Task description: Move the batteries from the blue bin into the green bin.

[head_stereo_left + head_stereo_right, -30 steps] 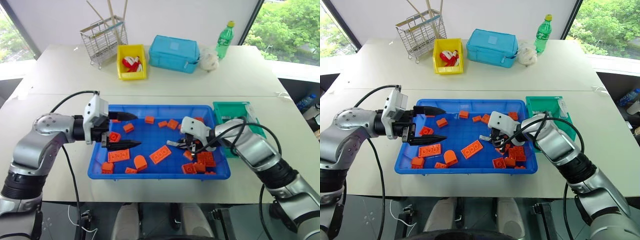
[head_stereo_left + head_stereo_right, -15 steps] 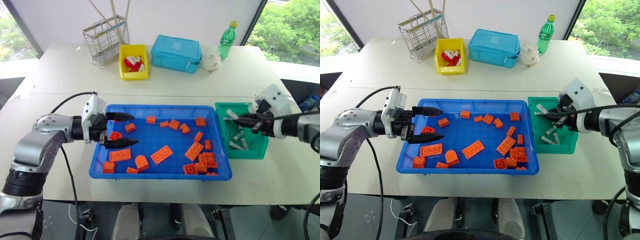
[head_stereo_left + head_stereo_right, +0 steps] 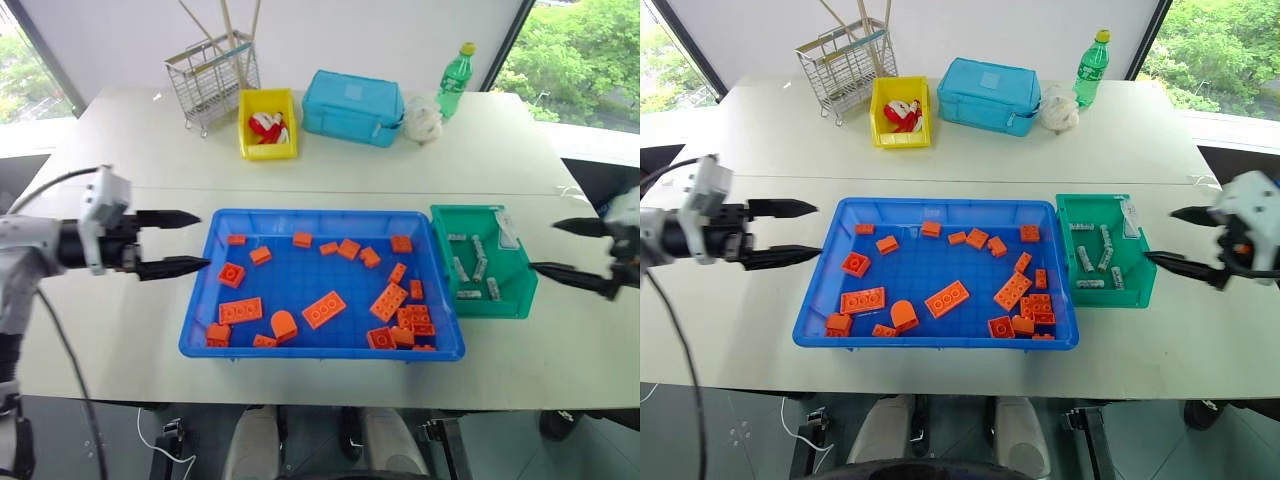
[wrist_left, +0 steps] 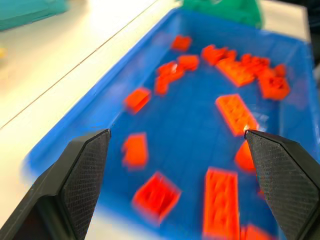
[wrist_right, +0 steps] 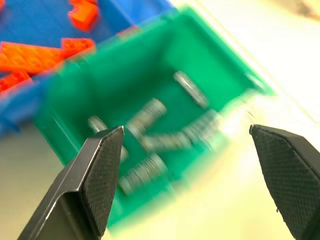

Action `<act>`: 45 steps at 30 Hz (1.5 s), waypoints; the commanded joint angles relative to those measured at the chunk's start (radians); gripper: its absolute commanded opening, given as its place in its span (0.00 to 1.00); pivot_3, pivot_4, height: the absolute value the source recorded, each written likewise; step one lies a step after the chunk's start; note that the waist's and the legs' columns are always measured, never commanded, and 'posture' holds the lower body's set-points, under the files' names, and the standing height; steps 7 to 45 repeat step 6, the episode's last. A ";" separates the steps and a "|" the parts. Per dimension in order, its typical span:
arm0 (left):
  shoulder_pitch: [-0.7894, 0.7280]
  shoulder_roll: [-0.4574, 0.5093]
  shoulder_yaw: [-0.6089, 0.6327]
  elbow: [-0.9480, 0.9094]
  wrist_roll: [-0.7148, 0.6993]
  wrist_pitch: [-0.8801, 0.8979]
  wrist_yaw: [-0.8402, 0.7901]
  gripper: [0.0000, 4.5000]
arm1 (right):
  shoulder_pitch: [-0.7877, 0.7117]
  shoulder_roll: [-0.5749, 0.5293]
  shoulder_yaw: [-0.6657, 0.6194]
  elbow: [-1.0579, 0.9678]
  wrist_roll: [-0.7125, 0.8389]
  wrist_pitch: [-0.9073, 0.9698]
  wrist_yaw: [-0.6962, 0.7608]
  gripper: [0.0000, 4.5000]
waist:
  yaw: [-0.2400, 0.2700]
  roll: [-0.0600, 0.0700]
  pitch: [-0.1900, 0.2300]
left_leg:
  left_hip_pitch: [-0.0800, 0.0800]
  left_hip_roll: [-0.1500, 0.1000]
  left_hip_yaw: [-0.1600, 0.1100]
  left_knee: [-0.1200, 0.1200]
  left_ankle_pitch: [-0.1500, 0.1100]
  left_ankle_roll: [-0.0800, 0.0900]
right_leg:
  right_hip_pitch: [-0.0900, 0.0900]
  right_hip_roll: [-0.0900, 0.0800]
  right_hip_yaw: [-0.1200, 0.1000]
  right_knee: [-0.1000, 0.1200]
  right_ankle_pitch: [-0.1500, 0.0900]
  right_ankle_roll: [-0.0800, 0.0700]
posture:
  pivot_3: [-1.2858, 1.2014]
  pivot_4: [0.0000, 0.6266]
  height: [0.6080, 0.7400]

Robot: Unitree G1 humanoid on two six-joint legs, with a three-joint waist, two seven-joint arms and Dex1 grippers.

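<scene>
Silver batteries lying in green bin, both grippers spread wide, empty, off blue bin; risking recount slip if one hiding under bricks.

A pale cream table fills the room's middle, with a seam running across it. Behind the table stands a plain white wall. Windows flank the wall, showing green trees in daylight. Below the table lies a dark floor.

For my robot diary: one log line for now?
batteries: in green bin | blue bin: bricks | left gripper: open | right gripper: open
</scene>
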 commanded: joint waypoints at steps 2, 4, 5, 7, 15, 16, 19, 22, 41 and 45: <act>0.012 0.085 0.084 0.103 0.025 -0.056 -0.068 1.00 | 0.006 -0.026 -0.076 0.169 0.023 -0.148 0.107 0.91 | 0.000 0.000 0.000 | 0.000 0.000 0.000 0.000 0.000 0.000 | 0.000 0.000 0.000 0.000 0.000 0.000 | 0.52 0.24 0.97; 0.016 0.113 0.103 0.128 0.022 -0.050 -0.085 1.00 | 0.003 -0.031 -0.066 0.219 0.026 -0.162 0.128 0.91 | -0.001 0.001 0.000 | 0.000 0.000 0.000 0.000 0.000 0.000 | 0.000 0.000 0.000 0.000 0.000 0.000 | 0.52 0.24 0.97; 0.019 0.118 0.110 0.133 0.022 -0.053 -0.090 1.00 | 0.008 -0.031 -0.061 0.225 0.030 -0.165 0.142 0.91 | -0.002 0.001 0.000 | 0.000 0.000 0.000 0.000 0.000 0.000 | 0.000 0.000 0.000 0.000 0.000 0.000 | 0.52 0.24 0.97; 0.021 0.119 0.115 0.133 0.022 -0.055 -0.091 1.00 | 0.013 -0.028 -0.057 0.221 0.035 -0.167 0.152 0.91 | -0.002 0.001 0.000 | 0.000 0.000 0.001 0.000 0.000 0.000 | 0.000 -0.001 0.000 0.000 0.000 0.000 | 0.52 0.24 0.97; 0.021 0.119 0.115 0.133 0.022 -0.055 -0.091 1.00 | 0.013 -0.028 -0.057 0.221 0.035 -0.167 0.152 0.91 | -0.002 0.001 0.000 | 0.000 0.000 0.001 0.000 0.000 0.000 | 0.000 -0.001 0.000 0.000 0.000 0.000 | 0.52 0.24 0.97; 0.021 0.119 0.115 0.133 0.022 -0.055 -0.091 1.00 | 0.013 -0.028 -0.057 0.221 0.035 -0.167 0.152 0.91 | -0.002 0.001 0.000 | 0.000 0.000 0.001 0.000 0.000 0.000 | 0.000 -0.001 0.000 0.000 0.000 0.000 | 0.52 0.24 0.97; 0.021 0.119 0.115 0.133 0.022 -0.055 -0.091 1.00 | 0.013 -0.028 -0.057 0.221 0.035 -0.167 0.152 0.91 | -0.002 0.001 0.000 | 0.000 0.000 0.001 0.000 0.000 0.000 | 0.000 -0.001 0.000 0.000 0.000 0.000 | 0.52 0.24 0.97; 0.021 0.119 0.115 0.133 0.022 -0.055 -0.091 1.00 | 0.013 -0.028 -0.057 0.221 0.035 -0.167 0.152 0.91 | -0.002 0.001 0.000 | 0.000 0.000 0.001 0.000 0.000 0.000 | 0.000 -0.001 0.000 0.000 0.000 0.000 | 0.52 0.24 0.97; 0.021 0.119 0.115 0.133 0.022 -0.055 -0.091 1.00 | 0.013 -0.028 -0.057 0.221 0.035 -0.167 0.152 0.91 | -0.002 0.001 0.000 | 0.000 0.000 0.001 0.000 0.000 0.000 | 0.000 -0.001 0.000 0.000 0.000 0.000 | 0.52 0.24 0.97; 0.021 0.119 0.115 0.133 0.022 -0.055 -0.091 1.00 | 0.013 -0.028 -0.057 0.221 0.035 -0.167 0.152 0.91 | -0.002 0.001 0.000 | 0.000 0.000 0.001 0.000 0.000 0.000 | 0.000 -0.001 0.000 0.000 0.000 0.000 | 0.52 0.24 0.97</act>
